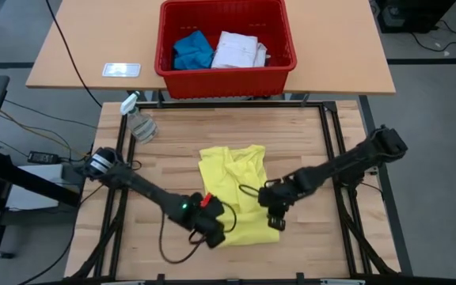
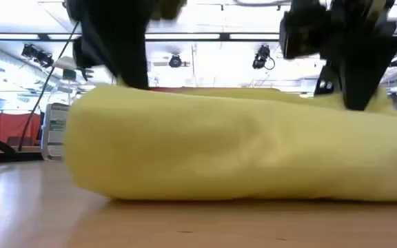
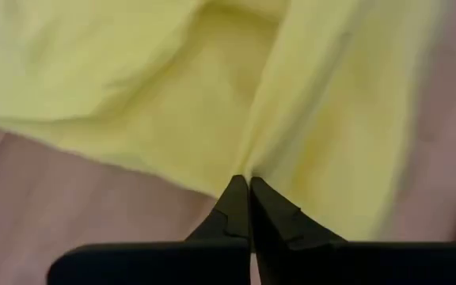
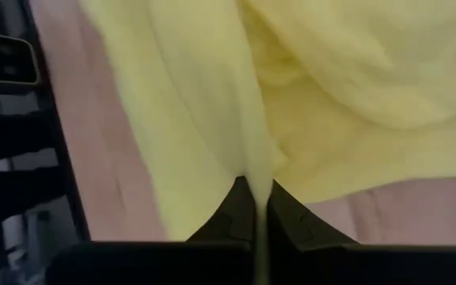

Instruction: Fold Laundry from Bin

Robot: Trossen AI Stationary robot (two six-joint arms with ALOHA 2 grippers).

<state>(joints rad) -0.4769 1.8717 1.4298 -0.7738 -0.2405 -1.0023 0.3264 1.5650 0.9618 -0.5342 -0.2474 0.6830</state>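
Overhead: left gripper pinched shut on near-left hem of bright yellow cotton T-shirt, folded over mid-table. Right gripper likewise clamped on near-right edge. Far side: rectangular red plastic bin with blue and white garments. Probably mid-fold; next, releasing both edges.

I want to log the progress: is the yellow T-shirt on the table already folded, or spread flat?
Partly folded. The yellow T-shirt lies narrowed and doubled over, not spread out, and both the left gripper and right gripper pinch its edges.
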